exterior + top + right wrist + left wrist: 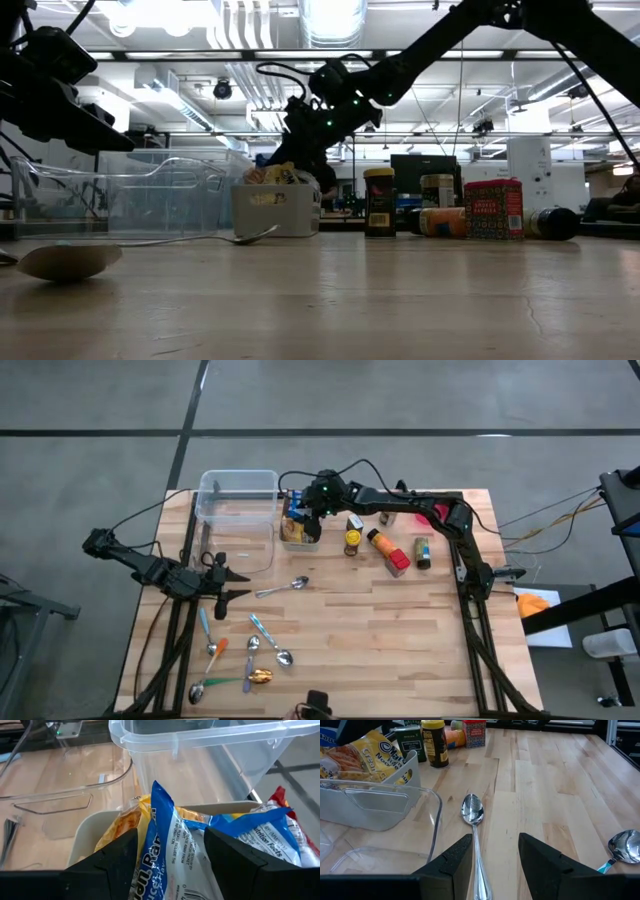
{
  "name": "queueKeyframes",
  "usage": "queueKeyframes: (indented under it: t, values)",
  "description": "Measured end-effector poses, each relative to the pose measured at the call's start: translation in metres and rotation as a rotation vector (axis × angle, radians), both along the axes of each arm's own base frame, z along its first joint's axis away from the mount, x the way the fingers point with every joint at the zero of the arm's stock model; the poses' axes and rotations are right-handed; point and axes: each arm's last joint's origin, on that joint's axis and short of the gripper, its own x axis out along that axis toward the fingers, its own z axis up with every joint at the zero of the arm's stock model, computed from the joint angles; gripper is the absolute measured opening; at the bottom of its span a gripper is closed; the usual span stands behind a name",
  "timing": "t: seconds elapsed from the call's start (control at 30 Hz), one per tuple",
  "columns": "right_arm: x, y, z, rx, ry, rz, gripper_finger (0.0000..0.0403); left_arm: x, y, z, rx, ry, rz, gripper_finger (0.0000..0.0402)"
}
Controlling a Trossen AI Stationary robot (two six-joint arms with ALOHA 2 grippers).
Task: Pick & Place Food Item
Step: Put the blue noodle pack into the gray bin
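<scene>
A white bin (300, 540) near the table's far middle holds snack packets: a blue one (165, 850) stands upright, with a yellow one (120, 825) and a blue-and-red one (260, 827) beside it. My right gripper (170, 835) is open just above the bin (275, 210), one finger on either side of the blue packet's top, slanting down from the table's right. A clear plastic container (238, 510) stands to the left of the bin. My left gripper (232, 578) waits open at the table's left, above a spoon (472, 812).
Spice jars and bottles (352, 540) (388, 550) (422, 552) stand and lie right of the bin. Several spoons (282, 588) (272, 640) (215, 650) lie on the near-left part of the table. The near right of the table is bare wood (400, 650).
</scene>
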Motion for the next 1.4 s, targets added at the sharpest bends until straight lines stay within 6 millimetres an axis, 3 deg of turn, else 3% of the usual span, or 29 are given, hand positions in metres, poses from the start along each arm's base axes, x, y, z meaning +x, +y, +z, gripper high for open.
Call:
queueKeyframes:
  t: [0.73, 1.13, 1.4]
  values:
    - [0.007, 0.011, 0.001, 0.033, -0.051, 0.028, 0.0227, 0.000, 0.000, 0.000, 0.000, 0.001, 0.000, 0.0164]
    - [0.004, 0.012, -0.006, 0.048, -0.041, 0.011, 0.0227, 0.000, 0.000, 0.000, 0.000, 0.000, 0.000, 0.0163]
    - [0.012, 0.008, -0.021, 0.029, -0.076, 0.018, 0.0227, 0.000, 0.000, 0.000, 0.000, 0.000, 0.000, 0.0163]
